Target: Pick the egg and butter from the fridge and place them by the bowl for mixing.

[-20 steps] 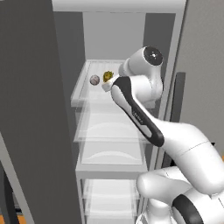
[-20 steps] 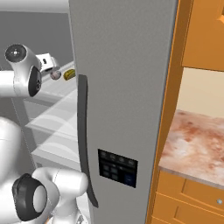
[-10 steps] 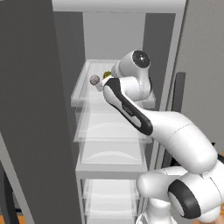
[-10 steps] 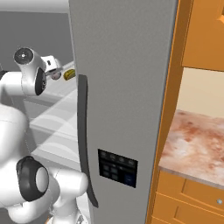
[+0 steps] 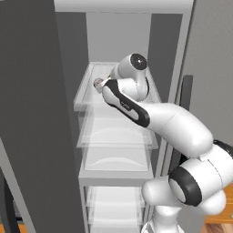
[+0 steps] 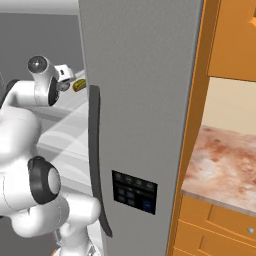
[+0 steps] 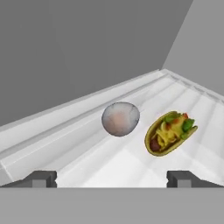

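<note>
Up close, egg [image 7: 120, 118] beside taco [image 7: 169, 132].

egg [image 7: 120, 118]: on fridge [image 5: 123, 41] top shelf [image 7: 87, 157], ahead of gripper [image 7: 112, 178], roughly on its centre line | taco [image 7: 169, 132]: same shelf, ahead and right of gripper, just beside egg, apart from it | fridge back wall [image 7: 78, 48]: behind both | gripper: over shelf's front part, nothing between its tips

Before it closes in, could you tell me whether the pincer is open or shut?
Open: in the hand view the pincer fingertips stand wide apart, short of the egg.
</note>
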Tool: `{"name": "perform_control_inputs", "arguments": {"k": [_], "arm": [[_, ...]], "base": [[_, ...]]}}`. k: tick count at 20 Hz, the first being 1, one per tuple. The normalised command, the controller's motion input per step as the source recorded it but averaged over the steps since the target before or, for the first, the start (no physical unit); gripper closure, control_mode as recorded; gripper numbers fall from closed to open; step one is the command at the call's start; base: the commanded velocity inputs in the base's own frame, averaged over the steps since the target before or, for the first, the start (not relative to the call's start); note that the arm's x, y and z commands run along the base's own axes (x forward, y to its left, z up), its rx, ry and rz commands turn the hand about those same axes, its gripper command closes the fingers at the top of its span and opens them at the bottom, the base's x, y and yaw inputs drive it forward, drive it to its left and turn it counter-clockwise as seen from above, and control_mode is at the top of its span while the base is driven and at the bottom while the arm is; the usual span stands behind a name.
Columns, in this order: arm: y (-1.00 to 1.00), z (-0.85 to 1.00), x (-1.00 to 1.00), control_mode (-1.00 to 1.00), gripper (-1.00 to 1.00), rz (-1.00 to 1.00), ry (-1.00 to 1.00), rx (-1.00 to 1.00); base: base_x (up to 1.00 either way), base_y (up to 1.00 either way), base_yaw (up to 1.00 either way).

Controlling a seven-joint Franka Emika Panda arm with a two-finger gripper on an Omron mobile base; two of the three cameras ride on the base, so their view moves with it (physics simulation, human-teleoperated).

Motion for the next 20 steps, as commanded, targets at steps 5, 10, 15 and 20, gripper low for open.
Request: {"name": "perform_control_inputs", "arguments": {"k": [5, 10, 15, 20], "arm": [[0.18, -0.14, 0.48, -1.00, -1.00, 0.00, 0.02, 0.00], [0.09, -0.15, 0.42, -1.00, -1.00, 0.00, 0.03, 0.01], [0.05, -0.15, 0.42, -1.00, -1.00, 0.00, 0.02, 0.01], [0.17, -0.13, 0.43, -1.00, -1.00, 0.00, 0.00, 0.00]], "base": [[0.00, 0.00, 0.00], [0.00, 0.00, 0.00], [0.00, 0.00, 0.00], [0.00, 0.00, 0.00]]}}
